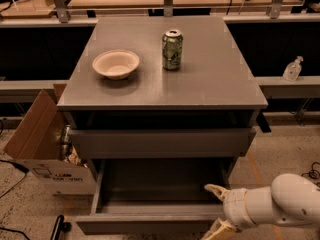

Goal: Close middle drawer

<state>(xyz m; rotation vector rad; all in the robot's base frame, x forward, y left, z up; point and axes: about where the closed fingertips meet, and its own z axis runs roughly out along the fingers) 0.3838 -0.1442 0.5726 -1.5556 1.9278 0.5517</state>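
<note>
Under the grey flat-topped metal cabinet (210, 81), the wide grey flat-fronted middle drawer (145, 225) stood pulled far out, its plain box interior exposed. At its right front corner sat the white two-finger gripper (216, 210), fingers (214, 188) spread apart. On the cabinet top stood a green drink can (172, 50) and a beige round bowl (115, 64).

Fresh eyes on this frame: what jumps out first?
The middle drawer hangs pulled far out at the bottom of the grey cabinet. The gripper sits at its right front corner, fingers spread. On the cabinet top stand a pale bowl and a green can.
</note>
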